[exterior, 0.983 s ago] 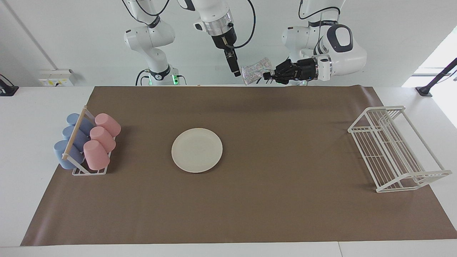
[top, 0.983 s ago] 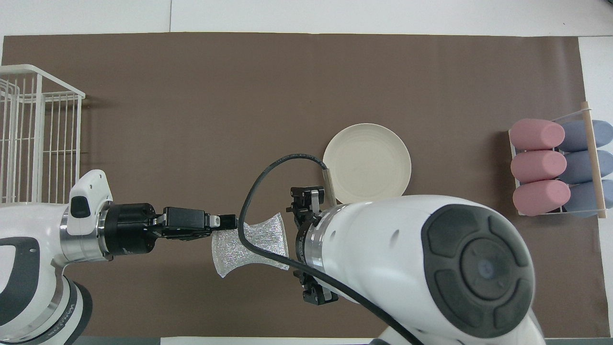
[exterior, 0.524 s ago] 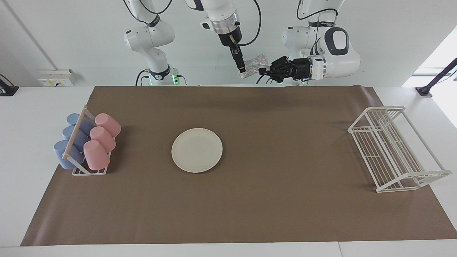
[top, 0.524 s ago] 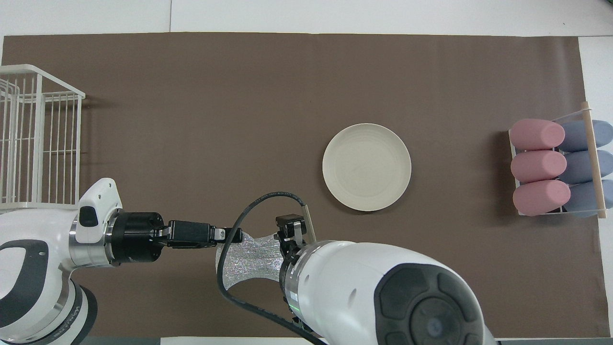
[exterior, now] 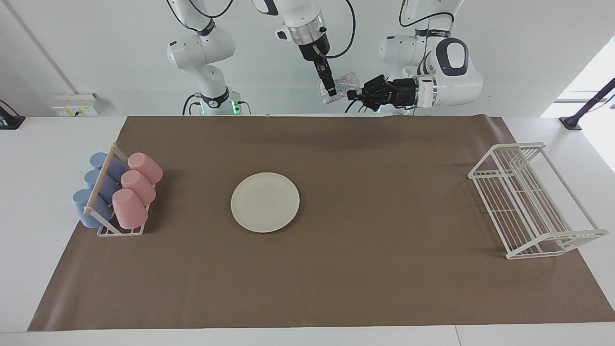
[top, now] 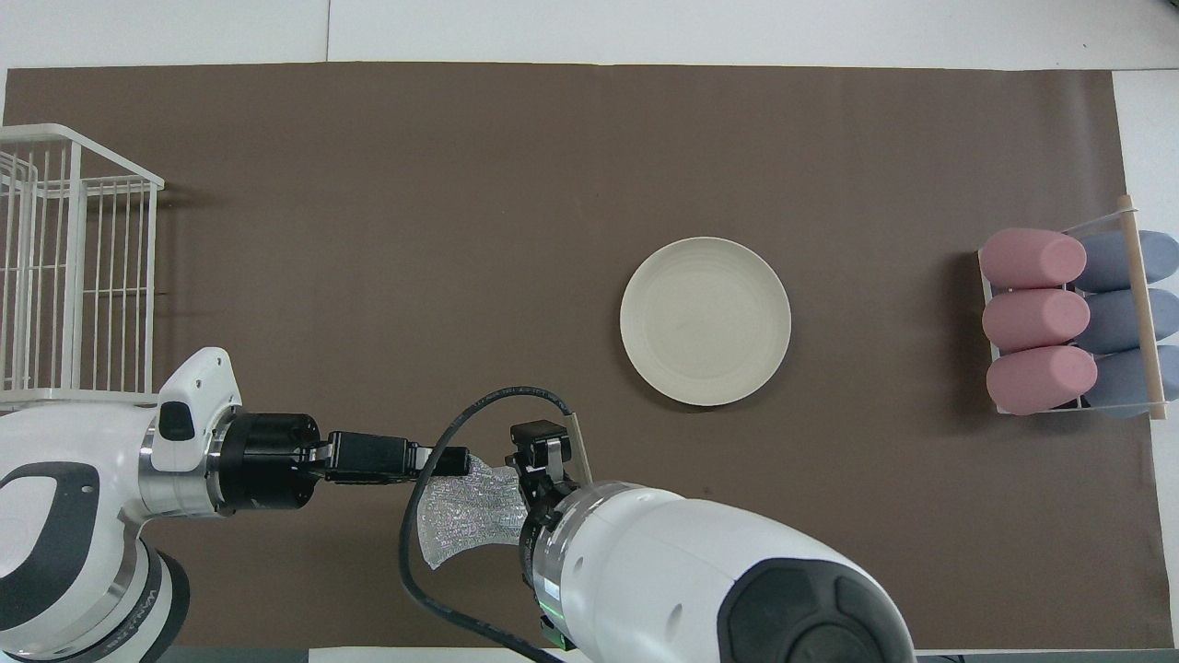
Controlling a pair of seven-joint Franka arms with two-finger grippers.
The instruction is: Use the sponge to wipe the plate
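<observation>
The cream-white plate (exterior: 264,202) (top: 705,320) lies flat on the brown mat, uncovered, a little toward the right arm's end. The silvery speckled sponge (exterior: 343,85) (top: 465,511) hangs high in the air over the mat's robot-side edge. My left gripper (exterior: 355,93) (top: 461,460) reaches in sideways and is shut on one end of it. My right gripper (exterior: 330,91) points down from above, open, with its fingers at the sponge's other end. In the overhead view the right arm's own body hides those fingers.
A rack of pink and blue cups (exterior: 117,192) (top: 1073,322) lying on their sides stands at the right arm's end of the mat. A white wire rack (exterior: 533,199) (top: 64,267) stands at the left arm's end.
Both grippers and the sponge have drawn back toward the robots. The right arm no longer covers the plate's edge in the overhead view.
</observation>
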